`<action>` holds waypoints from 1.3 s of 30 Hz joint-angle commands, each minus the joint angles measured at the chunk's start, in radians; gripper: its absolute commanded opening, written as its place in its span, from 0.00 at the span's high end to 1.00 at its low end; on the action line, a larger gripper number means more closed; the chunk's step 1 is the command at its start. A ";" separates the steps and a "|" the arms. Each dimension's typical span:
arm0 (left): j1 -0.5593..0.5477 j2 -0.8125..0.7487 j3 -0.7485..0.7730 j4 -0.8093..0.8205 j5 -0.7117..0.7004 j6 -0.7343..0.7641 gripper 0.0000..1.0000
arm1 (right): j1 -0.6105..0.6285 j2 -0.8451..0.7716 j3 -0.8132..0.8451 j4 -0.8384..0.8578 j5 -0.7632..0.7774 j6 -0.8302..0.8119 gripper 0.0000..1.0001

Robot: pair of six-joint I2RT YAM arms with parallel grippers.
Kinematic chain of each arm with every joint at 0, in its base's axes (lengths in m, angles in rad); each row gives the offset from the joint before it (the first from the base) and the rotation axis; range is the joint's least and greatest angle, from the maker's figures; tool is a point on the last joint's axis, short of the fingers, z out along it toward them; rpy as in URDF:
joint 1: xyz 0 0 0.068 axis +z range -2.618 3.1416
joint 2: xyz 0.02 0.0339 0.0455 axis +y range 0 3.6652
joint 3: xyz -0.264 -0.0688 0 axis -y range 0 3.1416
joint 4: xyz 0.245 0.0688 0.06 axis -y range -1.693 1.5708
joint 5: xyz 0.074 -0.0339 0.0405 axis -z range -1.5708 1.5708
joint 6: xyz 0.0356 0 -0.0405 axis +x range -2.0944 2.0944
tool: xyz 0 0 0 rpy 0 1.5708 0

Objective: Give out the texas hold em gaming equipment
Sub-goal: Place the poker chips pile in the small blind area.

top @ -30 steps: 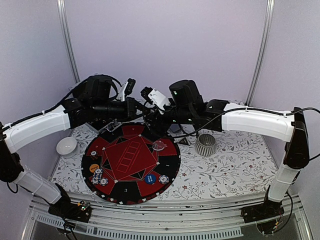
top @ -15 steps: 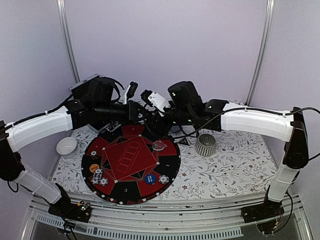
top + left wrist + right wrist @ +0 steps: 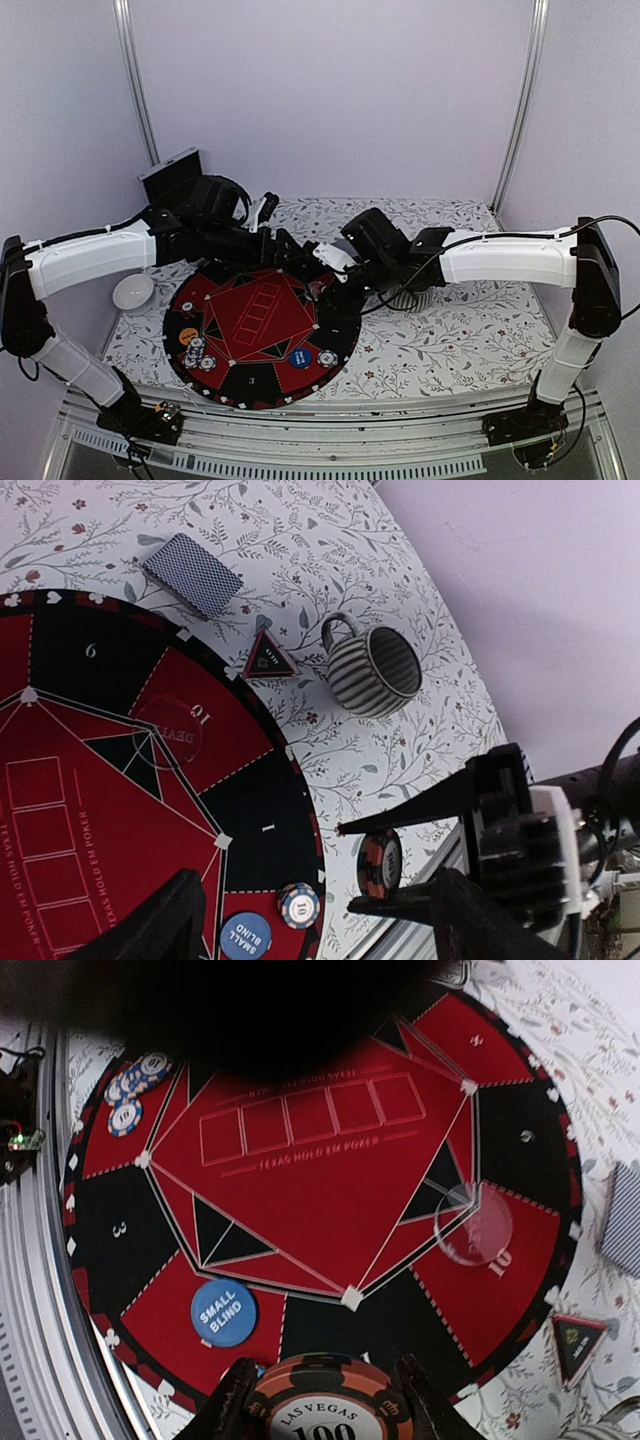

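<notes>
- Table (image 3: 450,340), under a floral cloth, carries everything.
- Round red-and-black mat (image 3: 255,320) lies on it, towards the left.
- Left gripper (image 3: 318,882) hangs over the far side of the mat, fingers spread wide with nothing between them.
- Right gripper (image 3: 325,1392) pinches a black-and-orange poker chip (image 3: 325,1410) by its rim. The chip stands on edge in the air by the mat's right rim.
- Ribbed cup (image 3: 372,670) stands on the cloth, off the mat.
- Deck of blue-backed cards (image 3: 192,575) lies face down on the cloth, just beyond the mat's edge.
- Triangular marker (image 3: 268,658) sits between deck and cup.
- Clear disc (image 3: 473,1225) rests on a red segment.
- Blue disc (image 3: 223,1312), marked small blind, lies on a red segment near the rim, with a single chip (image 3: 299,905) just beside it.
- Orange disc (image 3: 188,336) lies at the mat's left rim.
- A pile of chips (image 3: 135,1085) lies near the orange disc.
</notes>
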 commanded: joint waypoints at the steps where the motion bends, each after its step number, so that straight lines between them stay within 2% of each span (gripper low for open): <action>1: 0.016 -0.033 -0.025 -0.021 -0.043 0.029 0.20 | 0.013 -0.026 -0.051 -0.067 -0.071 0.044 0.98; 8: 0.056 -0.088 -0.060 -0.053 -0.082 0.044 0.19 | 0.022 0.031 -0.078 -0.120 -0.128 0.040 0.98; 15: 0.088 -0.124 -0.080 -0.079 -0.100 0.061 0.19 | -0.008 0.110 -0.031 -0.216 -0.137 -0.099 0.98; 32: 0.117 -0.156 -0.106 -0.095 -0.109 0.078 0.19 | -0.070 0.239 0.051 -0.224 -0.119 -0.247 0.98; 39: 0.126 -0.164 -0.115 -0.099 -0.109 0.079 0.19 | -0.070 0.302 0.064 -0.283 -0.089 -0.299 0.93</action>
